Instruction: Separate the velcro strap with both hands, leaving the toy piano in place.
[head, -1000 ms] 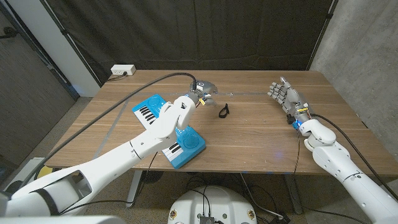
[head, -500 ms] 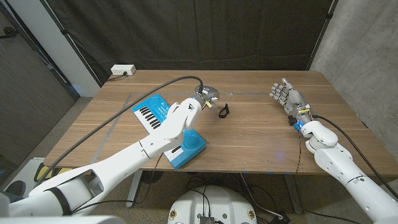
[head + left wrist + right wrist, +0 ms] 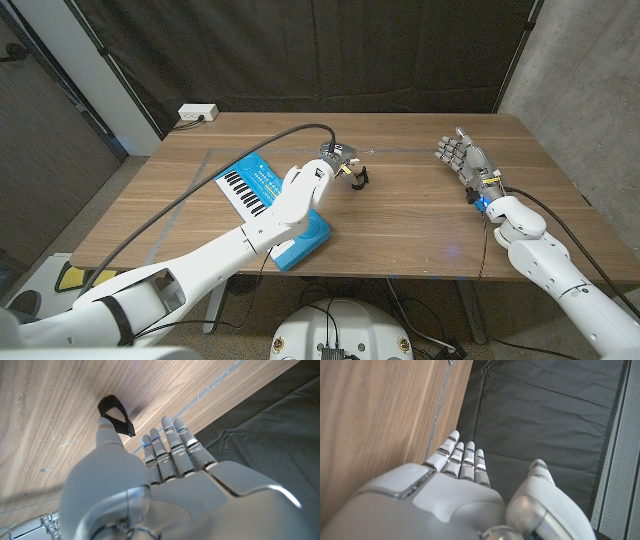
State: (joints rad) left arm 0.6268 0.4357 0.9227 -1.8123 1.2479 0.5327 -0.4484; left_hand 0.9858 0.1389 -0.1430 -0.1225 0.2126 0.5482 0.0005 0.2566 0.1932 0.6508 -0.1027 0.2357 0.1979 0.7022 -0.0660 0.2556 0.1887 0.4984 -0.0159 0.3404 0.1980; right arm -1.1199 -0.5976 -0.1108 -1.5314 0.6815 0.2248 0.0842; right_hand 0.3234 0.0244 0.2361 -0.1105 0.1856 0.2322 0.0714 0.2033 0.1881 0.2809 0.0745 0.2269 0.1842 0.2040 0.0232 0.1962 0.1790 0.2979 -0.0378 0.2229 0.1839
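Observation:
A small black velcro strap (image 3: pixel 361 178), folded into a loop, lies on the wooden table (image 3: pixel 420 215) near its middle. My left hand (image 3: pixel 336 157) hovers just left of it with fingers extended and nothing held. In the left wrist view the strap (image 3: pixel 116 415) sits right at the thumb tip, and whether they touch is unclear. The blue toy piano (image 3: pixel 262 196) lies at the table's left, partly hidden under my left forearm. My right hand (image 3: pixel 461 155) stands upright and open at the far right, well away from the strap.
A white power strip (image 3: pixel 198 114) sits at the table's back left corner. A line of tape (image 3: pixel 405 150) runs across the far part of the table. Dark curtains hang behind the table.
My left hand has moved rightward to the strap's left side. The strap, piano and right hand stay where they were.

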